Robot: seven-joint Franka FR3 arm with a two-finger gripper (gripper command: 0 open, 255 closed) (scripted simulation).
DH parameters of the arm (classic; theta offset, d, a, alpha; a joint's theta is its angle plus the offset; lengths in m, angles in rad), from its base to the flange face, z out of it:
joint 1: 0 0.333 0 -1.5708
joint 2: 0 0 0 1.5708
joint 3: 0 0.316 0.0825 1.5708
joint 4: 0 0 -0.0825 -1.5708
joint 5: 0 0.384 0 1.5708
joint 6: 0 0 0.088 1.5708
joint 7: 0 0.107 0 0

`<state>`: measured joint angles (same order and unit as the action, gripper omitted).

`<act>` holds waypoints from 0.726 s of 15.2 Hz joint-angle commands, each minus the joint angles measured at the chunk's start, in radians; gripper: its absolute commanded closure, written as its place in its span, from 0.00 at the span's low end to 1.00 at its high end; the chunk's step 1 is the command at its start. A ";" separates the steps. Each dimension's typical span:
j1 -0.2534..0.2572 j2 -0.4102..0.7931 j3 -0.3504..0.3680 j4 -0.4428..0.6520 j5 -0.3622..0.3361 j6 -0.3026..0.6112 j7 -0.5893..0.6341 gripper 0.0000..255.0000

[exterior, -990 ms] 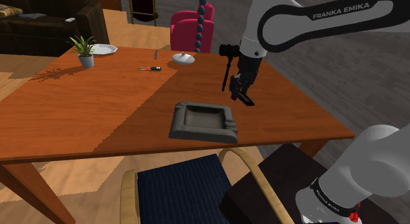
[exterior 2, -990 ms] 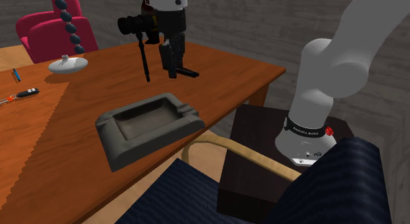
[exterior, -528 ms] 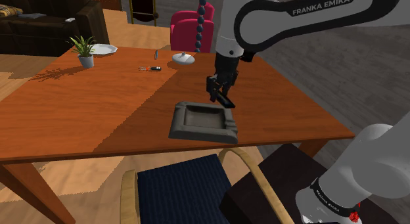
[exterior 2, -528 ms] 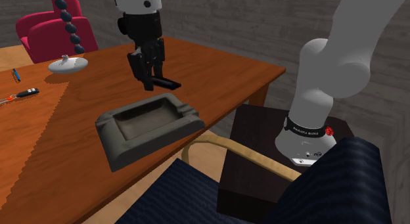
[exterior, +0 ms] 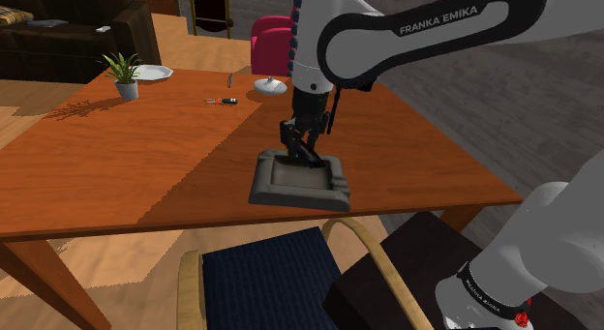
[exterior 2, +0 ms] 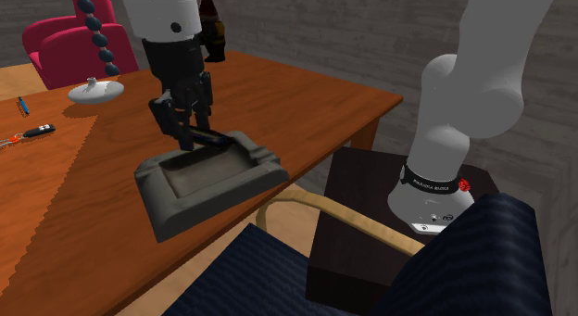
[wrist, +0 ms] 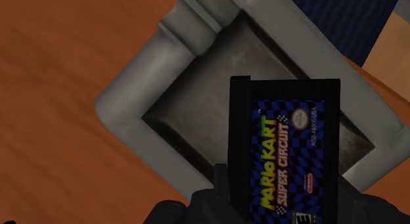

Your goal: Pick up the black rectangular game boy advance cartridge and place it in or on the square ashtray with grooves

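1. Clasping the Game Boy Advance cartridge between its two black fingers, the gripper points down over the square ashtray.
2. The cartridge is a black rectangle with a blue chequered label that reads "Mario Kart Super Circuit". It juts out past the fingertips.
3. In the wrist view it lies over the ashtray's sunken middle. I cannot tell whether it touches the ashtray.
4. In the second exterior view the gripper holds the cartridge low at the ashtray's far rim.
5. The shoulder view shows the gripper and cartridge at the far side of the grey ashtray. The rim is notched with grooves.
6. The ashtray sits on the wooden table, near the edge closest to the robot's stand.
7. Well apart, toward the table's far side, lie a key fob, a pen and a white base carrying a string of dark beads.
8. At the far corner stand a small potted plant and a white plate.
9. A red armchair stands beyond the table. A chair with a dark blue seat is drawn up at its near edge.
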<state>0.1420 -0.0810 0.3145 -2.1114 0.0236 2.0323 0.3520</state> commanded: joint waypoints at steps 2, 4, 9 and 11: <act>0.000 0.017 0.001 -0.025 -0.005 0.041 0.004 1.00; 0.000 0.027 0.002 -0.042 -0.009 0.068 0.006 1.00; 0.001 0.057 0.004 -0.080 -0.019 0.135 0.015 1.00; 0.001 0.057 0.004 -0.080 -0.019 0.135 0.015 1.00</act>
<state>0.1434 -0.0253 0.3191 -2.1892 0.0049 2.1631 0.3668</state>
